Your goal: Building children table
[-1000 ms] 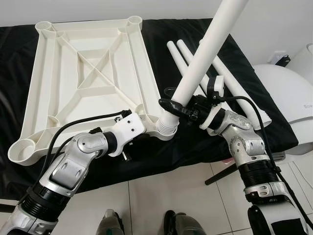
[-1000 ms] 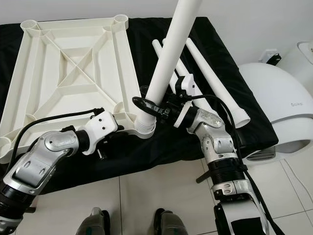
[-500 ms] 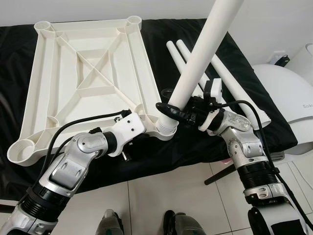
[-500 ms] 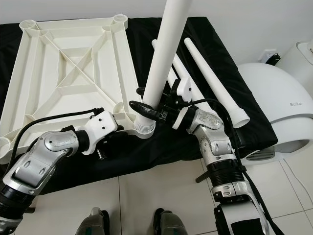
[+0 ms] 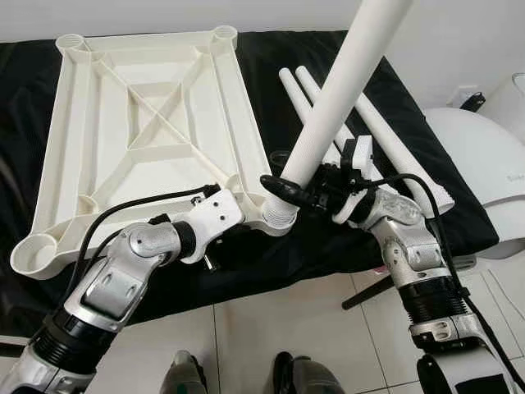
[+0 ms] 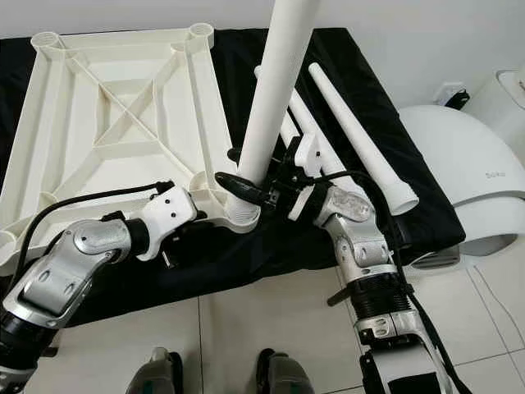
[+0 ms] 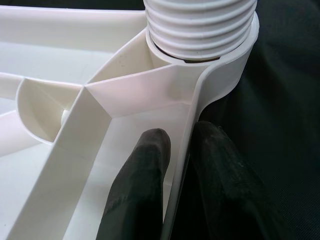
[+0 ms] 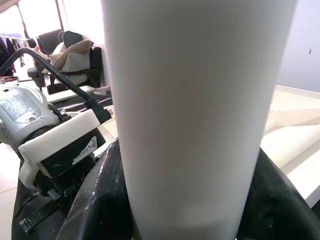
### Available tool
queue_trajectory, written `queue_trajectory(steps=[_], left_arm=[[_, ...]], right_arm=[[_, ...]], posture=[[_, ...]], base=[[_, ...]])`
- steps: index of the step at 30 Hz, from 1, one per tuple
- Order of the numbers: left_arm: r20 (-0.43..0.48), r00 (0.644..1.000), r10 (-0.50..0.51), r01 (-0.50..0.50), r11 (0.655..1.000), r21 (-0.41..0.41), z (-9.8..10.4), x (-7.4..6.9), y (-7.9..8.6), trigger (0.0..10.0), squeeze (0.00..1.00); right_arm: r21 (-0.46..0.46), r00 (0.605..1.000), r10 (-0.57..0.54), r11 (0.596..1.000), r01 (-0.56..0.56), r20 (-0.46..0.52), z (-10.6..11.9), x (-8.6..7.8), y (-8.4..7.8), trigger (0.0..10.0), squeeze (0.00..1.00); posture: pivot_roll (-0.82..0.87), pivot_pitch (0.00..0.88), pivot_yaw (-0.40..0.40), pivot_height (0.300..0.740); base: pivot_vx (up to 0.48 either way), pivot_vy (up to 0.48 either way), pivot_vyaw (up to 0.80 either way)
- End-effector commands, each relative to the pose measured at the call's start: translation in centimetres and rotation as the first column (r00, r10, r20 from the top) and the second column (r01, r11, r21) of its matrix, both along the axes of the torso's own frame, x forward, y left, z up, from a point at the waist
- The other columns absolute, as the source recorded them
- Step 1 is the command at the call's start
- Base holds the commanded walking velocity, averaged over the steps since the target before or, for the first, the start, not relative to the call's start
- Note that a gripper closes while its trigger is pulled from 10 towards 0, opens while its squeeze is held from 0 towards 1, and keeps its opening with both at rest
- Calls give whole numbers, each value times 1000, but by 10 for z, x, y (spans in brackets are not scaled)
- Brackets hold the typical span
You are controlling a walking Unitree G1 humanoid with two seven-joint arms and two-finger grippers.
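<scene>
A black cloth (image 5: 271,57) drapes the work surface. At three o'clock sits a rounded white appliance (image 5: 492,164), a wall socket (image 6: 449,93) above it. Pale floor tiles (image 5: 271,328) run along six o'clock.

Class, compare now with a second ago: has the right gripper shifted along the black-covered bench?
Yes. The right gripper, clamped on the upright white table leg, has edged left toward the white tabletop frame's corner socket.

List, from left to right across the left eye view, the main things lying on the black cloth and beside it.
Upturned table top → table leg standing in its near corner socket, held by the right pincer → loose legs lying on the black cloth → white rounded appliance.
</scene>
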State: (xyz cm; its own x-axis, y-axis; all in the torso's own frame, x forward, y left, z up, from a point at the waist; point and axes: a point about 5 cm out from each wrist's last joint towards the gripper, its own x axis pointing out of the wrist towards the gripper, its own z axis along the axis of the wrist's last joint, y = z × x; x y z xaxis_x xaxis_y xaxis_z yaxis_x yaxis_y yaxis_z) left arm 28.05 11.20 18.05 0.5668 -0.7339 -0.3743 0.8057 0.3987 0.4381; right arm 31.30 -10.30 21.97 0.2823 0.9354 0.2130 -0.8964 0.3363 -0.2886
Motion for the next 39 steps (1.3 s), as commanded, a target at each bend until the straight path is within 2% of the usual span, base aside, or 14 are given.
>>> queue_trajectory(steps=[1,15,23,39], left_arm=[[98,994,-54,57,998,-28,19,-7,-10,10000,0],[97,994,-52,55,998,-29,20,-8,-10,10000,0],[100,994,-52,56,998,-33,21,-10,-11,10000,0],[102,993,-56,61,997,-43,23,-11,-14,10000,0]], right_arm=[[-85,994,38,995,-47,-107,-29,-5,10,10000,0],[-97,993,49,994,-59,-105,-33,-9,14,10000,0],[-85,991,20,996,-31,-133,-39,-8,13,10000,0],[-61,985,-35,998,26,-167,-43,1,16,10000,0]], posture=[[114,225,-57,740],[116,225,-57,740],[116,226,-60,740],[112,235,-65,740]], base=[[0,0,0],[0,0,0],[0,0,0],[0,0,0]])
